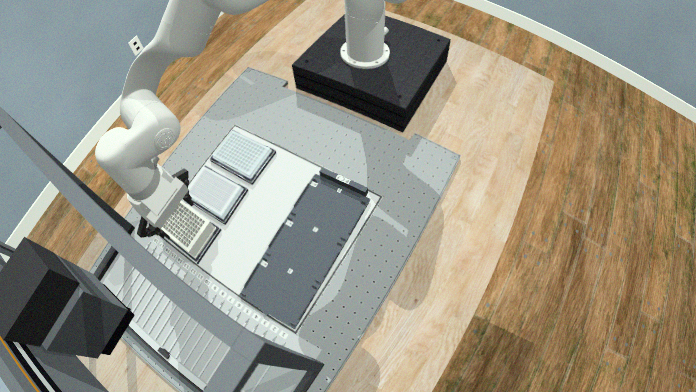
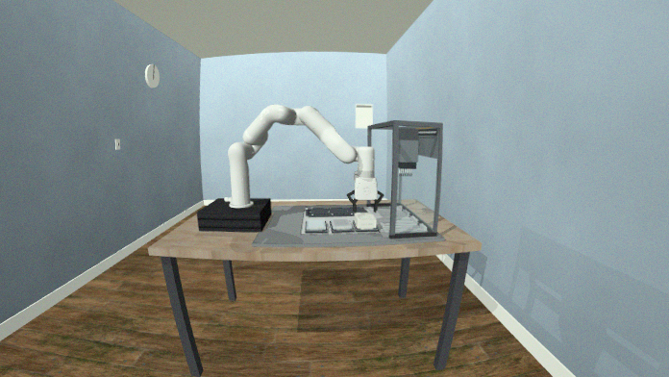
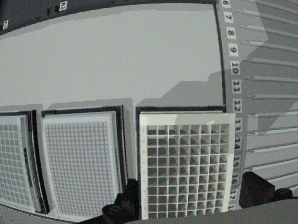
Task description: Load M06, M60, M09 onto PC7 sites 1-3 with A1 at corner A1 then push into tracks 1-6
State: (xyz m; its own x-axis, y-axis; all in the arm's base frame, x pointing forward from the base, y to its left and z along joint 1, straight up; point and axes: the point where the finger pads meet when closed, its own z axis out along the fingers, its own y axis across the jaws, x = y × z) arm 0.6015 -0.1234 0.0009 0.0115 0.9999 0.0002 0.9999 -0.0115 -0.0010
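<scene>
My gripper [image 1: 167,215] [image 2: 366,210] [image 3: 192,194] is open, pointing down over M09, with one finger off each long side. M09 [image 1: 187,227] [image 2: 366,221] [image 3: 175,119], a cream deep-well block, sits on S3. M60 [image 1: 216,192] [image 2: 341,224] [image 3: 82,165], a pale 384-well plate, is on S2. M06 [image 1: 243,154] [image 2: 315,225] [image 3: 12,150], a pale blue 96-well plate, is on S1. The dark carrier PC7 [image 1: 302,250] [image 2: 332,212] lies empty on the apron, its handle toward the arm's base. Its far end is near the low-numbered tracks. The fingertips' height beside M09 is hard to tell.
The ribbed rails [image 1: 150,282] [image 3: 275,77] start just beyond S3, close to the outer finger. The instrument's grey frame [image 2: 394,192] stands over them, with a dark head [image 1: 69,302] [image 2: 408,146] hanging inside. The white apron [image 1: 260,215] [image 3: 110,65] lies between the nests and PC7.
</scene>
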